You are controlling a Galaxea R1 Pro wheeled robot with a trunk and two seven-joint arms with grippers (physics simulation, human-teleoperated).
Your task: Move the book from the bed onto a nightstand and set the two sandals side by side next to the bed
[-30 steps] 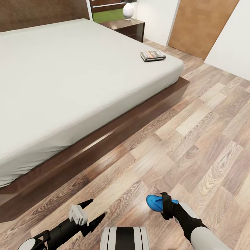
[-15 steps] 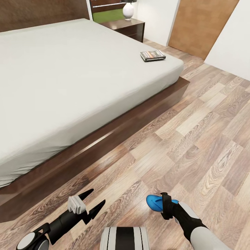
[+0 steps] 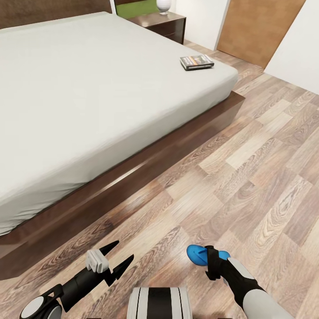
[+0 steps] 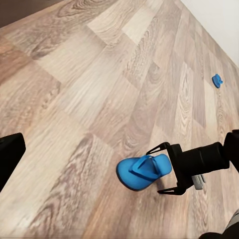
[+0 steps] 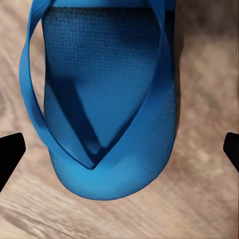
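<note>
The right end effector (image 3: 208,262) sits at the lower right of the head view, its black fingers open on either side of a bright blue sandal (image 3: 198,255) whose rounded toe end sticks out toward the left of the frame. In the left wrist view the same end effector (image 4: 168,169) is open around the heel half of the sandal (image 4: 142,171), which lies on the wood-plank floor (image 3: 248,168) and casts a shadow on it. The right wrist view looks straight down on the sandal (image 5: 102,107), its thin straps meeting in a V near the toe, with a dark fingertip at each side edge of the frame.

The left end effector (image 3: 119,257) is at the lower left of the head view, its two pointed black fingers spread apart and holding nothing, aimed toward the upper right of the frame over bare floor.

A second blue sandal (image 4: 216,80) lies on the floor far off, small, at the upper right of the left wrist view.

The bed (image 3: 88,88) fills the upper left of the head view, a light-grey mattress on a dark brown frame. The book (image 3: 196,62) lies flat on the mattress close to its near right corner, toward the upper right of the frame. Beyond it, at the top of the frame, stands a dark-brown nightstand (image 3: 166,23) with a white-based lamp (image 3: 163,5) on top. A brown door (image 3: 254,29) is at the upper right.
</note>
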